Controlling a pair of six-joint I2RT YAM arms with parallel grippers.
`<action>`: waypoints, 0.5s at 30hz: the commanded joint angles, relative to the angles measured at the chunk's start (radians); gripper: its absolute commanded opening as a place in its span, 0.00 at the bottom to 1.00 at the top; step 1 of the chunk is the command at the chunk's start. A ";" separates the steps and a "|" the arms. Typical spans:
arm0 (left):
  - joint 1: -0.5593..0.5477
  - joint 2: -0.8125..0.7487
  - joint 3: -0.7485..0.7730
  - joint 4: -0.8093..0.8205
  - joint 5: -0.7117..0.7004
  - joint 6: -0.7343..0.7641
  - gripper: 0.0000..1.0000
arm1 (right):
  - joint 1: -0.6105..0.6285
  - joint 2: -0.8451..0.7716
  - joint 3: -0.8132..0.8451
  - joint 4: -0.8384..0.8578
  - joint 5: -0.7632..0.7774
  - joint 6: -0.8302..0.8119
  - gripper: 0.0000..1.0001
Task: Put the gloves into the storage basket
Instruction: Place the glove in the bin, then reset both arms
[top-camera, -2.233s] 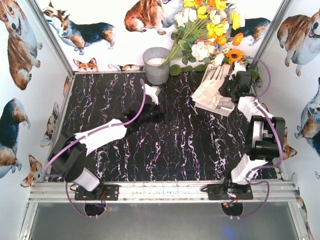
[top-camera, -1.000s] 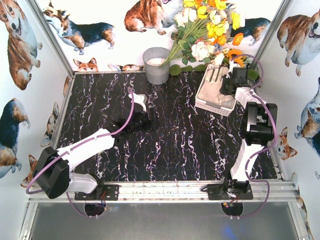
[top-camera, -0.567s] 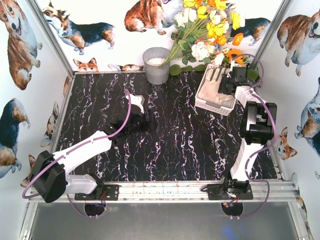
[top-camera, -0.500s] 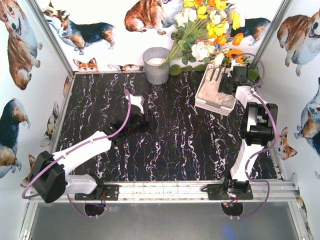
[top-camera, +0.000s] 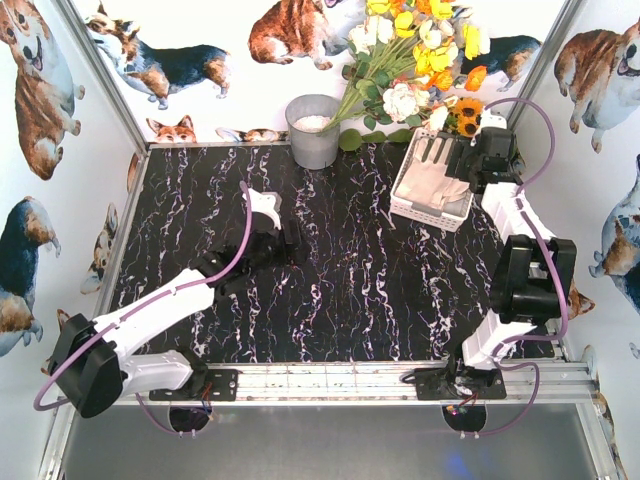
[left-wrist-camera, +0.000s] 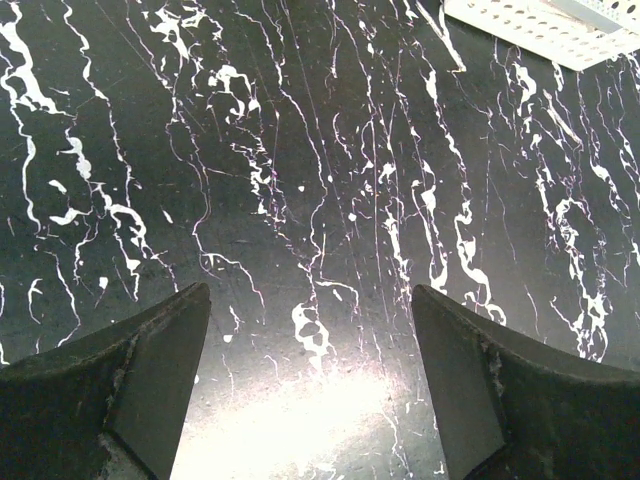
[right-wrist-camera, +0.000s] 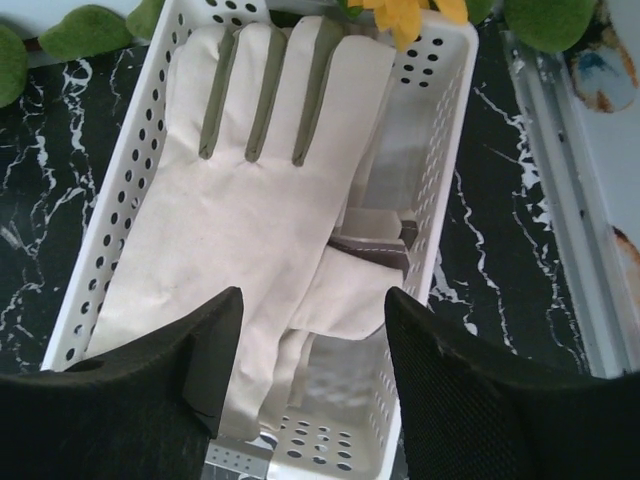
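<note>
The white perforated storage basket (top-camera: 430, 214) stands at the back right of the black marble table. A cream-white glove (top-camera: 430, 182) lies flat in it, fingers toward the back wall. In the right wrist view that glove (right-wrist-camera: 250, 200) fills the basket (right-wrist-camera: 442, 130), and a second glove's grey-brown cuff patch (right-wrist-camera: 372, 246) shows beneath it. My right gripper (right-wrist-camera: 313, 297) hovers open above the glove's cuff end with nothing between its fingers. At the basket's right edge is my right gripper (top-camera: 463, 165). My left gripper (top-camera: 288, 240) hangs open over bare table at centre left (left-wrist-camera: 310, 292).
A grey metal bucket (top-camera: 313, 130) stands at the back centre. A bouquet of artificial flowers (top-camera: 410, 60) leans over the basket's far end, a yellow bloom (right-wrist-camera: 412, 14) touching its rim. Corgi-print walls close in three sides. The basket's corner (left-wrist-camera: 540, 25) shows in the left wrist view.
My right gripper has opened and drawn back to the right; the glove it held now lies flat in the basket. My left arm has pulled back a little toward the left.
</note>
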 joint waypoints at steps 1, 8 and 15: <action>0.000 -0.033 -0.019 -0.004 -0.029 0.003 0.76 | -0.003 -0.050 -0.011 0.039 -0.061 0.056 0.59; 0.033 -0.132 -0.010 -0.101 -0.174 0.024 0.92 | 0.022 -0.255 -0.119 0.019 -0.250 0.111 0.70; 0.218 -0.195 -0.039 -0.102 -0.235 0.161 1.00 | 0.171 -0.519 -0.326 -0.021 -0.233 0.062 0.74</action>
